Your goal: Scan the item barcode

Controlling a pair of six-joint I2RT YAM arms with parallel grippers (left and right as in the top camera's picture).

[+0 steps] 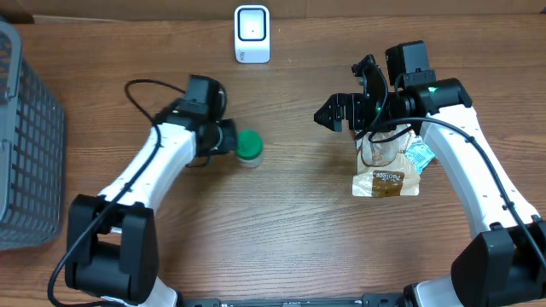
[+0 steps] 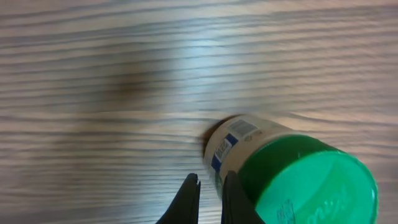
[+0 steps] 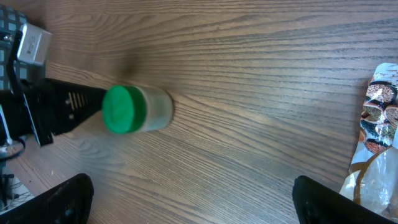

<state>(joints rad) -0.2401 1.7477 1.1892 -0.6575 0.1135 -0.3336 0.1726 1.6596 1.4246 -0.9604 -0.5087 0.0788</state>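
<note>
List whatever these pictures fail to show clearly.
- Left wrist: the barcode on the jar is blurred and unreadable, and the bottom edge cuts off the jar.
- Overhead: the right arm partly covers the snack bag, whose print is too small to read.
- Right wrist: the right edge cuts off that bag.
- Overhead: the left edge cuts off the basket.
- Overhead: the scanner is too small for detail.

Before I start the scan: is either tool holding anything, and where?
Nothing is held: the left tool is shut beside the green-lidded jar, not around it; the right tool is open, empty.
</note>
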